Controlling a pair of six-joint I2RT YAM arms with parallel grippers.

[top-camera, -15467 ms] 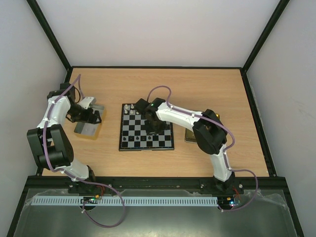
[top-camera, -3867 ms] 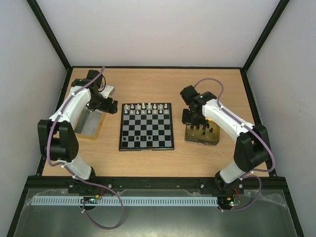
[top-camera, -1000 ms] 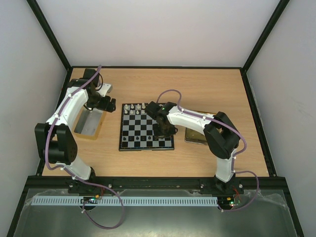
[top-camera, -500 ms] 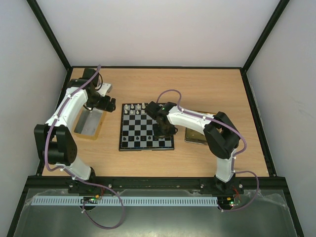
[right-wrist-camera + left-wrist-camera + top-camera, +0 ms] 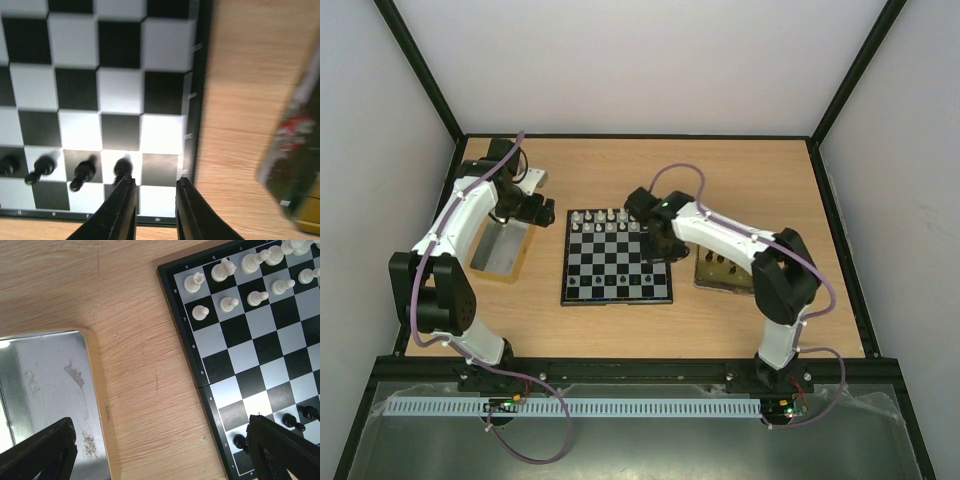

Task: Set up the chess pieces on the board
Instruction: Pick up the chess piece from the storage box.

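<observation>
The board (image 5: 617, 262) lies mid-table. White chess pieces (image 5: 610, 220) fill its two far rows, also seen in the left wrist view (image 5: 222, 271). Several black pieces (image 5: 82, 175) stand in a near row from the board's left end almost to its right end. My right gripper (image 5: 155, 181) hovers above that corner, open a little with nothing between its fingers; the nearest black piece (image 5: 121, 167) stands just off its left fingertip. From above, the right gripper (image 5: 665, 250) is over the board's right edge. My left gripper (image 5: 160, 422) hangs wide open and empty over bare wood between board and silver tray.
A silver-grey metal tray (image 5: 500, 250) lies left of the board, under the left arm. A gold tray (image 5: 730, 275) holding a few black pieces sits right of the board, its edge blurred in the right wrist view (image 5: 295, 165).
My right gripper has parted its fingers and drawn up and back from the board's near right area, leaving a black piece standing there. The left arm has moved up and sideways.
</observation>
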